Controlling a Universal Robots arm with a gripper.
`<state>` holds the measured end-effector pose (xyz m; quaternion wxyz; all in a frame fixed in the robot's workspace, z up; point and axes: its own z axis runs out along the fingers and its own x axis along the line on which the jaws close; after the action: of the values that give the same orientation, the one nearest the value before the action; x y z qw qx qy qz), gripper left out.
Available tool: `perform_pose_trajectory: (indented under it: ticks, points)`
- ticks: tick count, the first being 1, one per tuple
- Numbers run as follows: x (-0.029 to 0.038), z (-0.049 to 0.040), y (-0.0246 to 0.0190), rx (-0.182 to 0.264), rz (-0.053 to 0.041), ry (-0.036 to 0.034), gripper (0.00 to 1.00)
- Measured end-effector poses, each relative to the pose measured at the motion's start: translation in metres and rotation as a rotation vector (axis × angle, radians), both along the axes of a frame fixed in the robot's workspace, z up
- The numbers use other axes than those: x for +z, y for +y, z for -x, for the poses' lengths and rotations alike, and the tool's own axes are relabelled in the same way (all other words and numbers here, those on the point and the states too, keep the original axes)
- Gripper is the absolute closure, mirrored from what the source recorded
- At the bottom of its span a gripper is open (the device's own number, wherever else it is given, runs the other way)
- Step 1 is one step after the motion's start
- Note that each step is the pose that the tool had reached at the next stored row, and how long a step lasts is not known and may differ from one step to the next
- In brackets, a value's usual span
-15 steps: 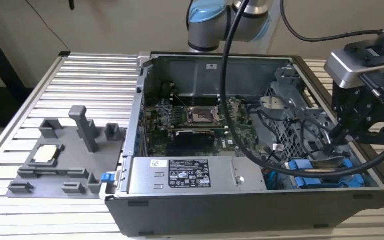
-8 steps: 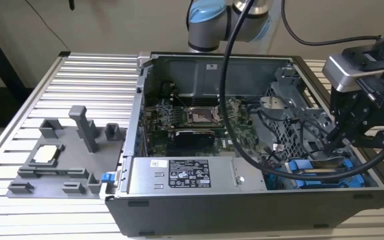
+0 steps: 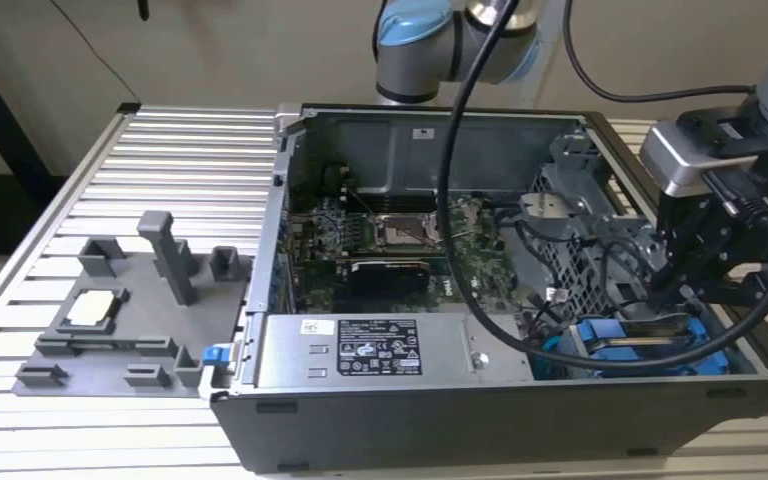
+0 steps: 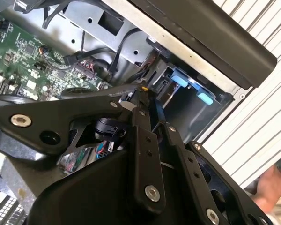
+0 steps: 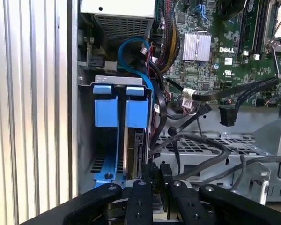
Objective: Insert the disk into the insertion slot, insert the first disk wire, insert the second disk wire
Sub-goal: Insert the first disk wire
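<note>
The disk point(image 5: 138, 150) stands on edge in its blue carrier point(image 5: 136, 110), inside the dark metal insertion slot point(image 5: 86, 140) at the case's corner. My gripper point(image 5: 155, 174) is right at the disk's near end, its black fingers point(image 5: 139, 197) drawn close together on a small dark wire connector. In the second wrist view the gripper point(image 4: 144, 93) points its tip at the slot point(image 4: 187, 112) with its blue fittings point(image 4: 182, 79). In the exterior view the gripper point(image 3: 678, 300) reaches down into the case's corner on the exterior view's right, by a looped black cable point(image 3: 624, 345).
A loose black wire connector point(image 5: 227, 115) hangs over the perforated grey cage point(image 5: 201, 145). The labelled power-supply box point(image 3: 371, 350) lies along the case front. A grey fixture point(image 3: 117, 320) sits on the slatted table. A person's hand point(image 4: 271, 187) is outside the case.
</note>
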<state>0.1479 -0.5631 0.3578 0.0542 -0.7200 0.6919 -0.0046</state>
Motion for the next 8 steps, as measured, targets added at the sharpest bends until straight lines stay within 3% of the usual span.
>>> perform_pose_trajectory:
  ticks: [8]
  points:
    - [-0.0022, -0.0015, -0.0009, -0.004, 0.0, 0.0039, 0.81]
